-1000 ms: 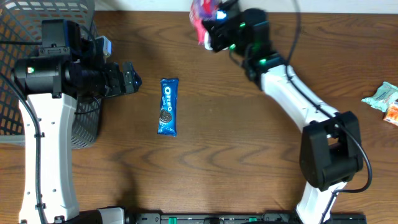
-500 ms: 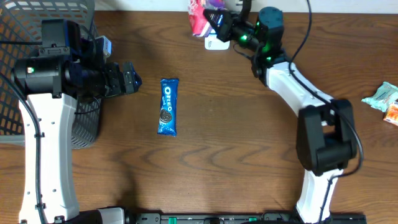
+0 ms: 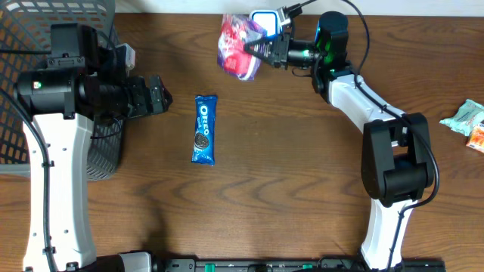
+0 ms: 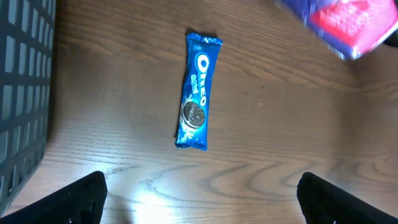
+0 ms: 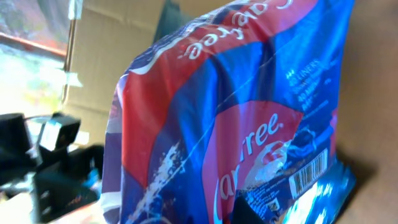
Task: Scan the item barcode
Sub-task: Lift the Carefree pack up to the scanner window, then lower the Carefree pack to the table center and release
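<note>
Arms first: your right arm reaches long across the wooden table [image 3: 302,181] to its far edge, forearm nearly level. The right gripper [image 3: 255,50] is clenched on one crinkled edge of a glossy red-and-blue pack of Carefree liners. In the right wrist view the shiny film fills the frame, with a barcode [image 5: 309,171] printed near its lower right corner. Your left arm is bent over the table's left side. The left gripper [image 3: 160,95] has its jaws spread wide, grasping nothing, and points toward a slim, flat blue Oreo pack [image 3: 204,129] lying on the grained wood. A grey plastic basket [image 3: 30,30] sits under that arm, which hides much of its inside. Two small packets [image 3: 469,125] lie at the right edge.
</note>
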### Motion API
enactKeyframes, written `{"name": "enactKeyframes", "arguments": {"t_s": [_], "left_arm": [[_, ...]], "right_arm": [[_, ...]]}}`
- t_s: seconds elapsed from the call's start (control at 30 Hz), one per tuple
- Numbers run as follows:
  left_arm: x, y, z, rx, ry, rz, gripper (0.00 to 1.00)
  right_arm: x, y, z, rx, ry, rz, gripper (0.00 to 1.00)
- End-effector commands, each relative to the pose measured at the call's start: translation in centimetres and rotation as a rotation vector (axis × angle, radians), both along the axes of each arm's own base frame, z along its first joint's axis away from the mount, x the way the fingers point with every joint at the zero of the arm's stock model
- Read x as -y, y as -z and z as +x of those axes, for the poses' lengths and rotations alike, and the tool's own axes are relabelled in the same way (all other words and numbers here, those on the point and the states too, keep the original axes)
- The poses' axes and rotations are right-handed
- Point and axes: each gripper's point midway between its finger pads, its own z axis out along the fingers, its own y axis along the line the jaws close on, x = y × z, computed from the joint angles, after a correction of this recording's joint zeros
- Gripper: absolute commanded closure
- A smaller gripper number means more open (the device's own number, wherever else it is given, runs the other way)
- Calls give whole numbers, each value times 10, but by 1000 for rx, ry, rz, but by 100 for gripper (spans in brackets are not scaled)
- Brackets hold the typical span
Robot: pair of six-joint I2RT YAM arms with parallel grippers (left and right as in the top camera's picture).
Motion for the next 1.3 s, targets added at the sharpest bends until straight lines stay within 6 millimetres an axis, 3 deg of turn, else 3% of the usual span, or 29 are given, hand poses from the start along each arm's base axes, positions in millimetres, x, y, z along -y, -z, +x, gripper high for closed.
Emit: {"name": "enactKeyframes", "arguments": {"t_s": [0.0,0.37,0.6,0.77,0.87,0.97,1.1,1.17,1.27], "left_arm": [[0,1,1,1,11,10,2],[0,1,1,1,11,10,2],[0,1,1,1,11,10,2],[0,1,1,1,11,10,2],[0,1,1,1,11,10,2],[0,1,1,1,11,10,2],[0,1,1,1,11,10,2],[0,1,1,1,11,10,2],[0,1,1,1,11,10,2]], "right_arm": [[10,-6,-26,-98,-146,24,99],[56,73,-59,-365,-134,-7,99],[79,110,-69,-467,-55,-29,55],[97,138,-69,-510,59,-155,46],[117,151,-69,-507,155,-299,44],[146,150,-71,-491,257,-451,43],[193,131,-76,-441,417,-666,38],[219,115,-80,-389,514,-803,29],[240,81,-86,-284,624,-928,14]]}}
